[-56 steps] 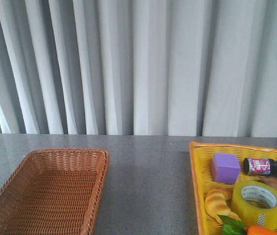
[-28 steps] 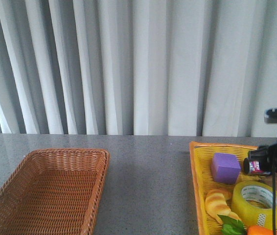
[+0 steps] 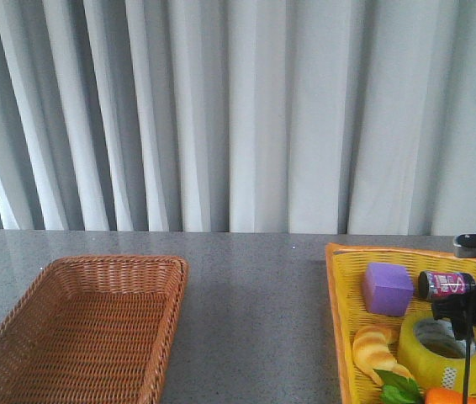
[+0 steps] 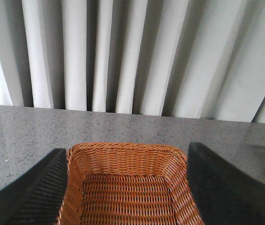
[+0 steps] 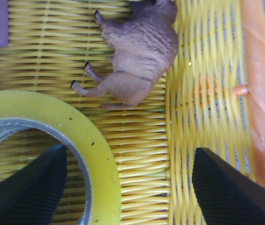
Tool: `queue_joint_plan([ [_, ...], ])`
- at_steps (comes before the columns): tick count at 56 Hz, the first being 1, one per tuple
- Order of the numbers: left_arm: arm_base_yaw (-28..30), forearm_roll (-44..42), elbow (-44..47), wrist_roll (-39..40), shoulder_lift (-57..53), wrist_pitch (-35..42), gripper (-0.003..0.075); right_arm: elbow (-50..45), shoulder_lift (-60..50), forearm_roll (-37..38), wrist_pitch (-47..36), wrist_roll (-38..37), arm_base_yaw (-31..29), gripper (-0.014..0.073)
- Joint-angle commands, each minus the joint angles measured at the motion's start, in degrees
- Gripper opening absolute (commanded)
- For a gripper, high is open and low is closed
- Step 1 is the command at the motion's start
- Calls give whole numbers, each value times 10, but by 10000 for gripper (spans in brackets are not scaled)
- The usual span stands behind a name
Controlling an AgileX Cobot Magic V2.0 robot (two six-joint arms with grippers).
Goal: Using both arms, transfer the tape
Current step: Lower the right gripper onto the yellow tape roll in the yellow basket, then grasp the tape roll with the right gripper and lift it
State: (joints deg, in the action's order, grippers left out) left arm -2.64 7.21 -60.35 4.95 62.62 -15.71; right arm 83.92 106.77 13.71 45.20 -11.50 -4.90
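Largest in the front view: a brown wicker basket (image 3: 82, 324) at lower left, nothing inside, and a yellow tray (image 3: 339, 337) at lower right. In the tray, toward the bottom right corner, the tape (image 3: 440, 349), lying flat with the white core opening upward, just beside a croissant-shaped bread (image 3: 377, 349), a purple block (image 3: 387, 288) and a small printed can (image 3: 441, 284).

Judged as light, stiff and round, with a smooth outer band likely slippery; best taken across the wall, one finger inside the core and one outside.

Right gripper (image 5: 128, 187) above the tray, fingers spread wide and holding nothing; one finger (image 5: 27, 187) over the tape ring (image 5: 53, 136) at lower left of the right wrist view, the other over bare tray weave. Left gripper (image 4: 125, 187) also wide open and empty, held high and nearly level, short of the wicker basket.

Only in the right wrist view: a brown toy animal (image 5: 132, 56) on its side in the upper centre, near the tape, hidden by the arm in the front view. Only in the left wrist view: the left gripper; in the front view only a dark bit of that arm at the left edge.
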Motion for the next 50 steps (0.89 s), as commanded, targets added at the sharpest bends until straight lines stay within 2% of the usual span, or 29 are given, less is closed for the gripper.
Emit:
queue_joint_plan([
  [1,-3,6,-20,4,-8,47,523,21,-23,7,-24,9,-1,501],
  [12,-3,6,-20,4,-8,47,523,21,-12,-20,-22,45,-1,358],
  [23,-3,6,-20,4,-8,47,523,21,-9,-39,-25,57,-1,137],
  [32,-3,6,-20,4,-8,45,523,21,-9,-39,-41,57,-1,0],
  [42,-3,6,-20,4,-8,43,523,51,-11,-42,-27,67,0,-8],
  [50,-3,6,-20,4,-8,43,523,110,-14,-76,7,122,8,-8],
])
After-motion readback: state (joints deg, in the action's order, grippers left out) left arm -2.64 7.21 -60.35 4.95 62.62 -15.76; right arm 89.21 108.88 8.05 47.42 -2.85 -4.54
